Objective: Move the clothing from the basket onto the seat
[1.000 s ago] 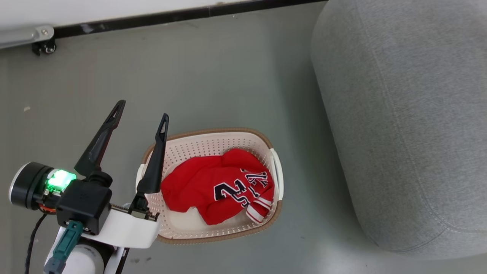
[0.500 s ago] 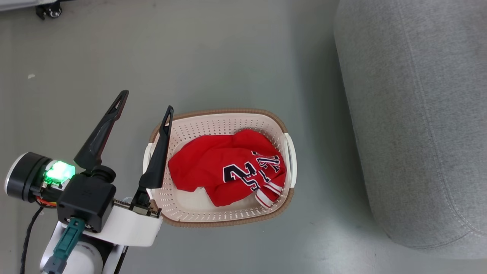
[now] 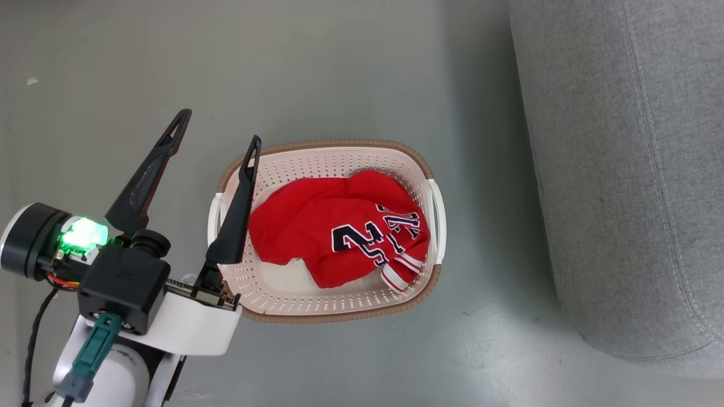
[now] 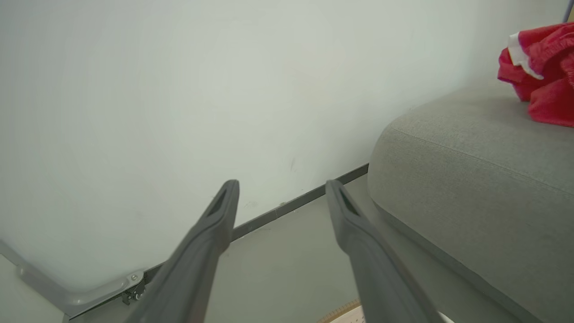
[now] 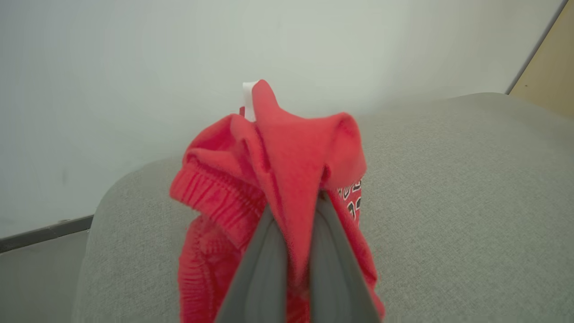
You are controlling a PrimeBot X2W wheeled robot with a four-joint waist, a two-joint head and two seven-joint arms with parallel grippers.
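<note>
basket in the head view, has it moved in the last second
No, as far as shows: the camera shifted. The basket still lies the same way on the floor beside the seat, jersey inside.

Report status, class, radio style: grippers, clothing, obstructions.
Left gripper open, by the basket. Right gripper shut on red shorts, over grey seat. Red jersey in basket. Nothing seen on top of it.

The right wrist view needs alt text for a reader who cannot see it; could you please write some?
The right gripper has its two grey fingers shut on a bunched red garment with a ribbed band, held up close to the camera. The wide grey seat spreads behind and beneath it, with a pale wall beyond.
</note>
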